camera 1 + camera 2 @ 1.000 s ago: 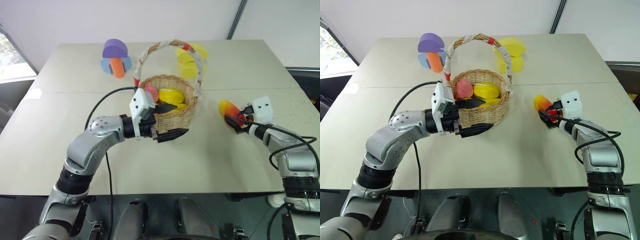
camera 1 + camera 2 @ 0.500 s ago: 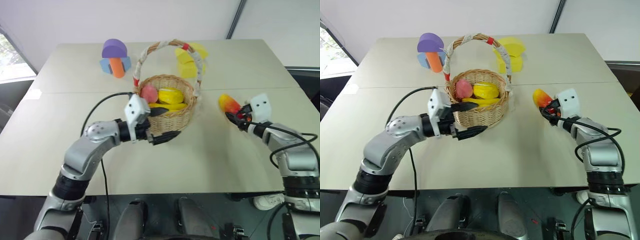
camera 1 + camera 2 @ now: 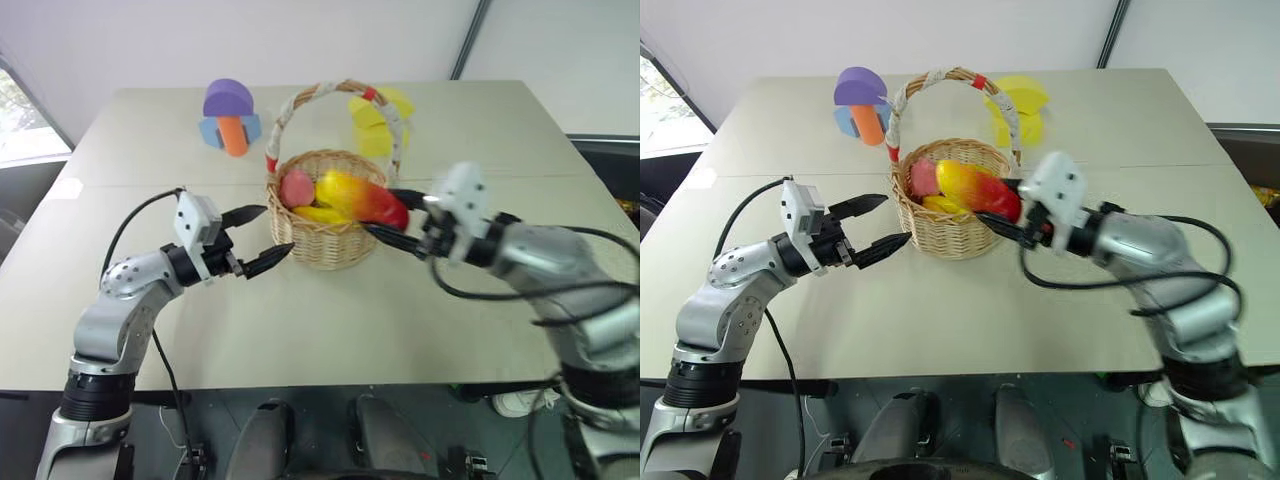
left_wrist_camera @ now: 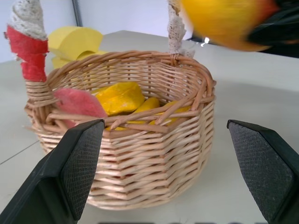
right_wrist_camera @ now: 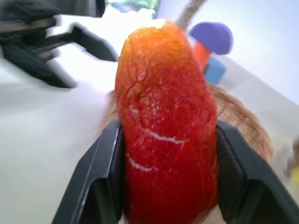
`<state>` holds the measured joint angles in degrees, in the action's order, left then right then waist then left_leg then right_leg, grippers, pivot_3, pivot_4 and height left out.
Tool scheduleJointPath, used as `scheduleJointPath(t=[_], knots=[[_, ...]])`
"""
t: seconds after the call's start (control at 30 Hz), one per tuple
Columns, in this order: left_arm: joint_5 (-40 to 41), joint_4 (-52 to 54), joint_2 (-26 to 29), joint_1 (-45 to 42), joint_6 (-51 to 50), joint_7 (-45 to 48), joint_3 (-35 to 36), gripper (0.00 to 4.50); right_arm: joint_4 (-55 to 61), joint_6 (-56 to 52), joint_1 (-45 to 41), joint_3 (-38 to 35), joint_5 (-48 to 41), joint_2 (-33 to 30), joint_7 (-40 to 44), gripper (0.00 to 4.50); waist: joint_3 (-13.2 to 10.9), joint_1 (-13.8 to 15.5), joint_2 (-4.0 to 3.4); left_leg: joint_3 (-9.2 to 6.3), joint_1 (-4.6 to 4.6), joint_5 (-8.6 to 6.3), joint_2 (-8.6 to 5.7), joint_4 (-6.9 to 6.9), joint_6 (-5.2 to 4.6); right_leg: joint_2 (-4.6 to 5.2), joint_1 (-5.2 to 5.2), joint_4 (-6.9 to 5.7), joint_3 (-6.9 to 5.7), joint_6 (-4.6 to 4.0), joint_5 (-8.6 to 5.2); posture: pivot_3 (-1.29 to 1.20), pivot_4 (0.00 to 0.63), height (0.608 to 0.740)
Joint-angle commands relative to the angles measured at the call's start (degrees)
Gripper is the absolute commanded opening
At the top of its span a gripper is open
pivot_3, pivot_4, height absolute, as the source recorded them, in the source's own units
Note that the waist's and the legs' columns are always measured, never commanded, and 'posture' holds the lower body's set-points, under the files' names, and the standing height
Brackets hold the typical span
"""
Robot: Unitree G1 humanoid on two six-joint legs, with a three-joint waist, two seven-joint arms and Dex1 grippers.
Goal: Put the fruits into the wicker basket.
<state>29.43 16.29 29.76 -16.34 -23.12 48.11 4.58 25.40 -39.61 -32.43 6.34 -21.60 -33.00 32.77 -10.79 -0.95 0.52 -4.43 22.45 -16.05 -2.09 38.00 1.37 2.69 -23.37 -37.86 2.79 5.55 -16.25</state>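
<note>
Mango, pinched by right fingers above wicker basket, could be dropped onto bench if released early; left fingers spread, empty.

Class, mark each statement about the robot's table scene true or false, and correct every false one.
1. The right end effector holds the mango over the wicker basket. True.
2. The left end effector grips the basket's rim. False: it is open beside the basket, holding nothing.
3. A pink fruit lies inside the basket. True.
4. The purple, blue and orange block stack sits inside the basket. False: it stands on the table behind it.
</note>
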Motion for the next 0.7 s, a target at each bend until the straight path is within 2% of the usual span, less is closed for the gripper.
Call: scheduleJointPath(t=[0.03,0.13,0.3,0.33,0.4,0.53,0.63,0.7], knots=[[1.3,4.2,-0.6,0.0,0.1,-1.1,-0.1,4.50,-2.8,-0.8,-3.8,3.8,4.5,3.1,-3.6,1.91,0.0,0.3,0.00,0.00,0.06,0.00,0.00,-0.01,0.01,0.01,-0.07,0.00,0.00,-0.01,0.00,0.00,0.150,0.740],[1.4,5.4,-1.0,0.3,-0.2,-2.0,-0.6,4.50,-6.6,0.2,-5.9,5.5,7.7,4.6,-4.8,1.91,0.0,0.4,0.00,-0.08,0.22,0.07,-0.07,-0.02,0.15,0.09,-0.16,0.02,-0.07,-0.02,0.00,0.00,0.150,0.740],[1.8,6.5,-1.2,0.6,-0.7,-3.0,-1.1,4.50,-5.0,2.1,-6.0,3.7,8.5,5.2,-4.6,4.24,0.0,0.2,0.00,-0.05,0.32,-0.03,-0.13,-0.02,-0.04,0.15,-0.21,0.12,-0.07,-0.01,0.00,0.00,0.150,0.740],[1.9,6.7,-1.2,0.7,-0.8,-3.1,-1.1,4.50,-3.6,2.7,-5.4,2.9,8.3,4.6,-4.0,4.41,0.0,0.2,0.00,-0.06,0.31,-0.04,-0.12,-0.02,-0.05,0.13,-0.22,0.12,-0.07,-0.01,0.00,0.00,0.150,0.740],[2.0,6.9,-1.1,0.9,-0.9,-3.2,-1.1,4.50,-0.9,4.3,-3.8,1.0,6.7,3.2,-1.6,4.41,0.0,0.2,0.00,-0.07,0.31,-0.04,-0.09,-0.03,-0.05,0.09,-0.22,0.11,-0.08,-0.01,0.00,0.00,0.150,0.740],[2.3,6.9,-0.7,1.4,-0.9,-3.3,-0.7,4.50,7.2,3.2,4.5,-9.7,-5.7,0.8,5.2,4.41,0.0,0.4,0.01,-0.14,0.29,-0.06,-0.08,-0.04,-0.09,0.08,-0.12,0.13,-0.14,-0.01,0.00,0.00,0.150,0.740],[2.4,6.5,-0.6,1.6,-0.8,-2.9,-0.6,4.50,7.2,0.8,9.2,-14.9,-8.6,-0.7,4.6,4.41,0.0,0.2,0.01,-0.13,0.27,-0.07,-0.09,-0.02,-0.11,0.11,-0.06,0.16,-0.14,-0.01,0.00,0.00,0.150,0.740],[2.3,6.1,-0.8,1.4,-0.7,-2.8,-0.9,4.50,5.0,1.4,9.9,-15.1,-7.7,0.2,2.6,4.41,0.0,-0.1,0.00,-0.08,0.17,-0.07,-0.09,-0.02,-0.11,0.11,-0.02,0.15,-0.10,0.00,0.00,0.00,0.150,0.740]])
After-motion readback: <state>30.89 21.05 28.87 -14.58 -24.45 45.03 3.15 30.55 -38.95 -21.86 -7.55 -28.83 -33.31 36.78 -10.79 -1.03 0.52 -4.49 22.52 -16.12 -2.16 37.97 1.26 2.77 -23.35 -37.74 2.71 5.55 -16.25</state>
